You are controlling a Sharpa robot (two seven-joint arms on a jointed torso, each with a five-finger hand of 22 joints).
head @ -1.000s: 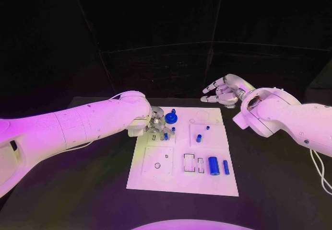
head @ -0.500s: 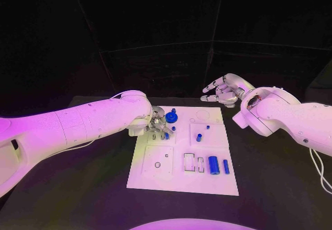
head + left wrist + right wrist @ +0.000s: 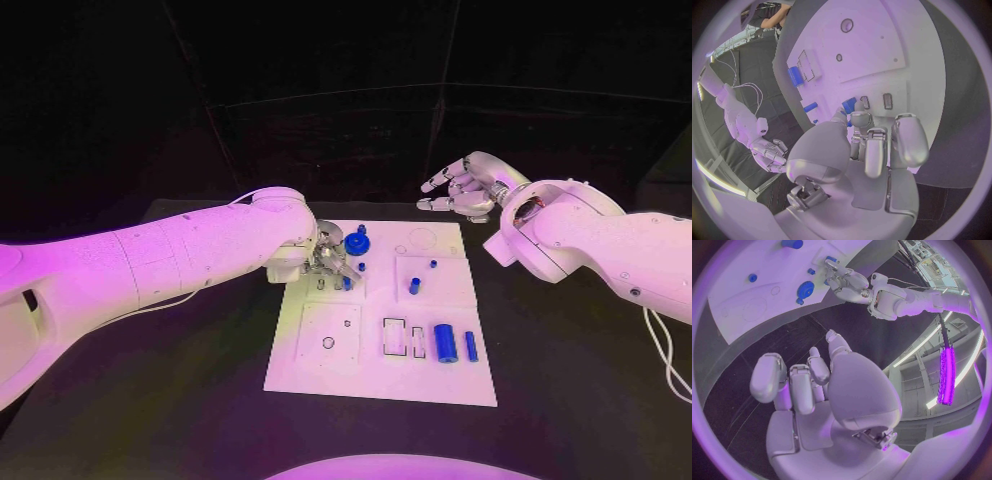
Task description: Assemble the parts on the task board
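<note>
While the left robot hand [image 3: 329,262] pinches a small blue part [image 3: 849,105] at the task board [image 3: 378,385] far-left corner, right robot hand [image 3: 464,190] hovers beyond the board, fingers apart, holding nothing.

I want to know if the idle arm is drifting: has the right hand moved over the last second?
No. The right hand sits at the same spot beyond the task board's far right corner.

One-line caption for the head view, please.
Left hand works at blue parts on the white task board; right hand hovers beyond its far edge.
</note>
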